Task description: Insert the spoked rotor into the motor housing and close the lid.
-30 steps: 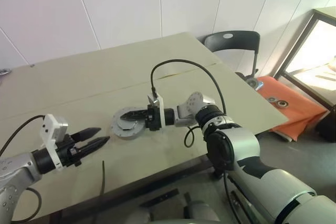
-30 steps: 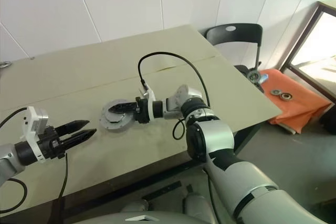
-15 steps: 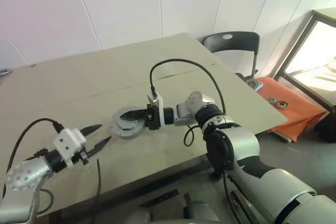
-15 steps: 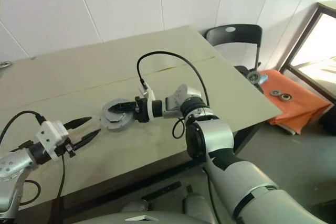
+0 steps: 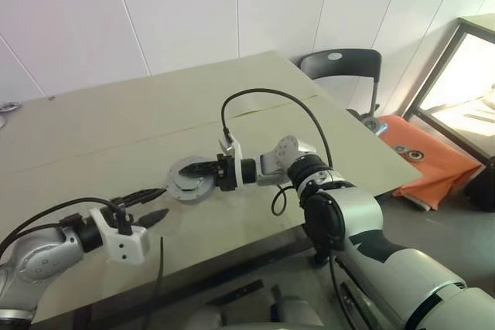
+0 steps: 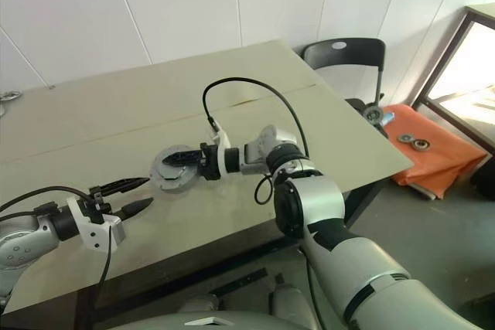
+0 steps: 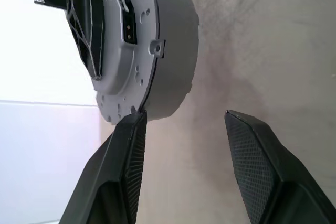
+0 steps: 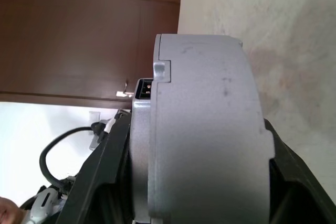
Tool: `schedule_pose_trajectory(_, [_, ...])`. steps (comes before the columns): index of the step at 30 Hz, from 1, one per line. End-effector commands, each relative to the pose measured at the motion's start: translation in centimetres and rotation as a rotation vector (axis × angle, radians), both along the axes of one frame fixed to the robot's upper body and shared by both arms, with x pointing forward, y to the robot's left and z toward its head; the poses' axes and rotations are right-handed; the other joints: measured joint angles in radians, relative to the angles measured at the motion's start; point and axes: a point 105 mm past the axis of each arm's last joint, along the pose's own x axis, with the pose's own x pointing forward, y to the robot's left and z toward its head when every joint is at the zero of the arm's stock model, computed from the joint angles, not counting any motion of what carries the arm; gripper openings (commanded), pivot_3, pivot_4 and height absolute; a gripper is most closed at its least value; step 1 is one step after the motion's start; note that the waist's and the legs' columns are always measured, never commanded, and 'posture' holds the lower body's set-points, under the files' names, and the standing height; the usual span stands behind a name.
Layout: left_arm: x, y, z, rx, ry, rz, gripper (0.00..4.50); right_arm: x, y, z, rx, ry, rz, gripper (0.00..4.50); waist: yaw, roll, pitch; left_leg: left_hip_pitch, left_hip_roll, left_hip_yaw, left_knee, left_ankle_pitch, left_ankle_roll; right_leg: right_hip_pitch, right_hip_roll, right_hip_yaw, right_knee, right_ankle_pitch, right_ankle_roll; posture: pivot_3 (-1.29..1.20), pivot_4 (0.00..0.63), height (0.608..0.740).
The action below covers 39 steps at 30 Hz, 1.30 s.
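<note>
Table [image 5: 93,137] scene: my right gripper [image 5: 193,171] clamps the grey housing [image 5: 188,185]; left gripper [image 5: 151,206] hangs parted and empty beside it.
If I bring the left in carelessly, a fingertip could knock the housing askew in the right's hold.

Motor housing [image 5: 188,183] is held up off the table [image 5: 116,129] in the right gripper, above its front-middle. Right gripper [image 5: 192,168] reaches in from the housing's right side, one finger lying across the top of the housing, the other below at its side; housing is between the two fingers. Left gripper [image 5: 151,205] hovers over the table just left of and nearer than the housing, fingertips pointing toward it and apart from it, jaws parted with bare table between them. Cable [image 5: 267,102] arches up behind the right gripper. Chair [image 5: 344,67] stands beyond the table's far-right corner, well behind and right of the right gripper.
</note>
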Motion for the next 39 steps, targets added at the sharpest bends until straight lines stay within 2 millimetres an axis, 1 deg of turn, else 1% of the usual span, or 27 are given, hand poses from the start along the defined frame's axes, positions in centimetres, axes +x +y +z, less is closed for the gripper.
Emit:
schedule_pose_trajectory(1, [1.4,1.1,2.6,-0.378,-0.04,0.198,2.52,0.0,0.9,1.4,0.045,-0.03,0.014,2.32,-0.001,0.0,0.0,0.0,0.0,0.0,0.001,0.0,0.0,0.0,0.0,0.0,0.001,0.0,0.0,0.0,0.0,0.74])
schedule_pose_trajectory(2, [1.7,2.0,3.1,-0.561,0.004,0.29,2.52,0.0,0.9,1.3,0.043,-0.03,0.013,2.32,-0.003,0.0,0.0,0.0,0.0,0.0,0.001,0.0,0.0,0.0,0.0,0.0,0.001,0.0,0.0,0.0,0.0,0.74])
schedule_pose_trajectory(3, [2.0,2.8,3.6,-0.708,0.041,0.362,2.52,0.0,0.8,1.3,0.04,-0.031,0.012,2.32,-0.003,-0.001,-0.001,0.0,0.001,0.0,0.002,0.0,0.001,0.0,0.0,0.0,0.002,0.0,0.001,0.0,0.0,0.74])
schedule_pose_trajectory(4, [2.1,3.3,3.8,-0.819,0.086,0.41,2.52,0.0,0.8,1.2,0.038,-0.032,0.012,2.32,-0.003,-0.002,-0.001,0.0,0.001,-0.001,0.003,0.0,0.001,0.0,0.0,0.0,0.003,0.0,0.001,0.0,0.0,0.74])
schedule_pose_trajectory(5, [1.9,3.7,3.5,-0.987,0.202,0.464,2.52,0.0,0.8,1.2,0.036,-0.032,0.012,2.32,-0.003,-0.003,-0.001,-0.001,0.001,-0.002,0.003,0.0,0.001,0.0,0.0,0.0,0.003,0.0,0.001,0.0,0.0,0.74])
schedule_pose_trajectory(6, [1.5,3.7,3.2,-1.103,0.323,0.477,2.52,0.0,0.8,1.1,0.034,-0.032,0.012,2.32,-0.006,-0.003,-0.001,-0.001,0.001,-0.003,0.003,0.0,0.001,0.0,0.0,-0.001,0.004,0.0,0.001,0.0,0.0,0.74])
schedule_pose_trajectory(7, [1.2,3.7,2.9,-1.276,0.458,0.502,2.52,0.0,0.9,1.0,0.031,-0.033,0.015,2.32,-0.009,-0.002,-0.001,0.0,0.001,-0.003,0.003,0.0,0.001,0.0,0.0,-0.001,0.004,0.0,0.001,0.0,0.0,0.74])
schedule_pose_trajectory(8, [0.3,2.8,2.1,-1.382,0.661,0.503,2.52,-0.1,0.9,1.0,0.028,-0.032,0.016,2.32,-0.01,-0.002,-0.001,0.0,0.001,-0.003,0.004,0.0,0.001,0.0,0.0,0.0,0.005,0.0,0.001,0.0,0.0,0.74])
schedule_pose_trajectory(9, [-0.8,1.7,1.4,-1.432,0.85,0.494,2.52,-0.1,0.9,0.9,0.027,-0.031,0.016,2.32,-0.013,-0.002,-0.001,0.0,0.002,-0.003,0.004,0.0,0.001,0.001,0.0,0.0,0.005,0.0,0.001,0.0,0.0,0.74])
schedule_pose_trajectory(10, [-1.7,0.8,0.9,-1.456,0.986,0.487,2.52,-0.1,0.9,0.9,0.025,-0.031,0.017,2.32,-0.016,-0.002,0.0,0.001,0.001,-0.003,0.004,0.0,0.001,0.001,0.0,0.0,0.005,0.0,0.001,0.0,0.0,0.74])
schedule_pose_trajectory(11, [-2.6,0.3,-0.1,-1.492,1.122,0.505,2.52,-0.1,0.9,0.8,0.022,-0.03,0.017,2.32,-0.02,-0.001,0.0,0.001,0.001,-0.003,0.004,0.0,0.001,0.002,0.0,0.0,0.004,0.0,0.001,0.0,0.0,0.74])
schedule_pose_trajectory(13, [-3.3,0.0,-1.3,-1.565,1.278,0.541,2.52,-0.2,1.0,0.6,0.013,-0.03,0.015,2.32,-0.021,0.0,0.001,0.003,0.0,-0.003,0.004,0.0,0.001,0.004,0.0,-0.001,0.004,0.0,0.001,0.0,0.0,0.74])
schedule_pose_trajectory(15, [-3.3,-0.3,-2.0,-1.638,1.381,0.557,2.52,-0.2,0.9,0.3,0.002,-0.031,0.013,2.32,-0.022,0.0,0.001,0.005,0.0,-0.003,0.004,0.0,0.001,0.006,0.001,-0.002,0.004,0.0,0.001,0.0,0.0,0.74])
schedule_pose_trajectory(18, [-2.4,-0.4,-1.9,-1.758,1.441,0.529,2.52,-0.1,0.9,0.1,-0.006,-0.029,0.007,2.32,-0.022,0.0,0.001,0.009,0.0,-0.003,0.004,0.0,0.001,0.009,0.002,-0.002,0.004,0.0,0.0,0.0,0.0,0.74])
schedule_pose_trajectory(20, [-1.8,-0.4,-0.9,-1.843,1.454,0.46,2.52,-0.1,0.8,0.1,-0.008,-0.027,0.007,2.32,-0.022,-0.001,0.001,0.01,0.001,-0.003,0.004,0.0,0.001,0.01,0.002,-0.002,0.004,0.0,0.0,0.0,0.0,0.74])
schedule_pose_trajectory(23, [-1.2,-0.4,0.0,-1.929,1.442,0.392,2.52,0.1,0.4,0.0,-0.014,-0.028,-0.002,2.32,-0.024,-0.002,0.0,0.01,0.001,-0.002,0.003,0.0,0.0,0.01,0.002,-0.001,0.003,0.0,0.0,0.0,0.0,0.74])
schedule_pose_trajectory(27, [-0.7,-0.7,0.5,-2.037,1.407,0.332,2.52,0.3,0.1,-0.2,-0.024,-0.032,-0.014,2.32,-0.024,-0.002,0.0,0.009,0.001,-0.001,0.003,0.0,0.0,0.009,0.001,0.001,0.001,0.0,0.0,0.0,0.0,0.74])
schedule_pose_trajectory(31, [0.0,-1.8,0.2,-2.09,1.389,0.299,2.52,0.4,0.0,-0.1,-0.026,-0.033,-0.015,2.32,-0.022,-0.002,0.0,0.006,0.001,-0.001,0.003,0.0,0.0,0.007,0.001,0.001,0.0,0.0,0.0,0.0,0.0,0.74])
schedule_pose_trajectory(34, [1.3,-2.5,0.4,-2.136,1.353,0.251,2.52,0.4,0.2,0.1,-0.024,-0.037,-0.017,2.32,-0.016,-0.003,0.0,0.006,0.0,-0.001,0.004,0.0,0.0,0.007,0.001,0.0,0.001,0.0,0.0,0.0,0.0,0.74])
schedule_pose_trajectory(36, [2.2,-3.2,0.3,-2.146,1.348,0.23,2.52,0.4,0.3,0.2,-0.019,-0.039,-0.018,2.32,-0.004,-0.003,0.0,0.005,0.0,0.0,0.004,0.0,0.0,0.007,0.001,0.0,0.001,0.0,0.0,0.0,0.0,0.74])
schedule_pose_trajectory(39, [2.7,-4.4,-0.1,-2.134,1.379,0.219,2.52,0.6,0.5,0.4,-0.01,-0.036,-0.03,2.32,0.001,-0.003,-0.001,0.005,0.0,0.002,0.004,0.0,0.0,0.007,0.001,0.0,0.0,0.0,0.0,0.0,0.0,0.74])
